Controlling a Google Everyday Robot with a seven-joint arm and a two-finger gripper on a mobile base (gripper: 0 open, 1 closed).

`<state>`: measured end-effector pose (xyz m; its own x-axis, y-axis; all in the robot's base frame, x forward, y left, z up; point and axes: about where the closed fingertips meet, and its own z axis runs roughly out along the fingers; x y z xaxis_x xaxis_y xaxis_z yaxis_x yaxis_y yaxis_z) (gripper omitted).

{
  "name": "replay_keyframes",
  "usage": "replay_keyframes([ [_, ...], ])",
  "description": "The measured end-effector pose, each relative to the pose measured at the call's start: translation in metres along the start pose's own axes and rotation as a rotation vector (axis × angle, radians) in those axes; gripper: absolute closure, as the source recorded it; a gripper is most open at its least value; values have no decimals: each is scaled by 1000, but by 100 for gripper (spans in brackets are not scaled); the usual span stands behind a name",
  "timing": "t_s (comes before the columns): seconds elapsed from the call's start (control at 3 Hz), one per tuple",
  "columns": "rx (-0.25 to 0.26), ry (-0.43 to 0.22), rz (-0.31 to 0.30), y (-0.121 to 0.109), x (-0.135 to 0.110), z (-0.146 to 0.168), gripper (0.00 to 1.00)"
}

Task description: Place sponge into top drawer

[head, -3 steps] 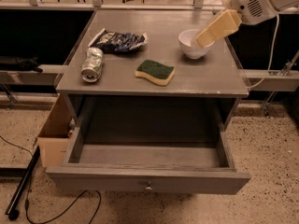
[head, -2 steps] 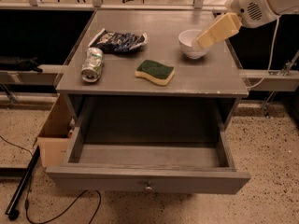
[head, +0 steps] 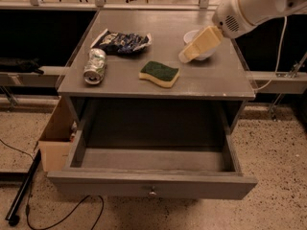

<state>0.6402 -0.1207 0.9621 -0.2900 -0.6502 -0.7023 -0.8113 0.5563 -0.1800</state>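
Note:
The sponge (head: 159, 73), dark green on top with pale yellow foam below, lies flat on the grey table top (head: 216, 78), near the front middle. The top drawer (head: 96, 185) is pulled out wide below the table. Its inside shows bare and its small round knob (head: 152, 192) faces front. My gripper (head: 186, 55), cream coloured on a white arm (head: 249, 6), hangs over the table's right side. It is in front of a white bowl, to the right of and behind the sponge, and does not touch the sponge. It holds nothing that I can see.
A white bowl (head: 207, 54) stands at the back right, partly hidden by the gripper. A crushed can (head: 95, 66) lies on the left and a blue-and-white snack bag (head: 122, 41) lies behind it. A cardboard box (head: 55, 140) and a cable (head: 57, 217) are on the floor at left.
My gripper has moved left and down, from over the bowl toward the sponge. The sponge, drawer and other things have not moved.

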Motion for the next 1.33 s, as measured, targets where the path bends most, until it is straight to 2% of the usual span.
replay_keyframes([
  [0.33, -71, 46, -19, 12, 4, 36, 0],
  [0.67, -184, 55, -59, 24, 7, 61, 0],
  [1.33, -293, 102, -117, 41, 8, 98, 0],
])
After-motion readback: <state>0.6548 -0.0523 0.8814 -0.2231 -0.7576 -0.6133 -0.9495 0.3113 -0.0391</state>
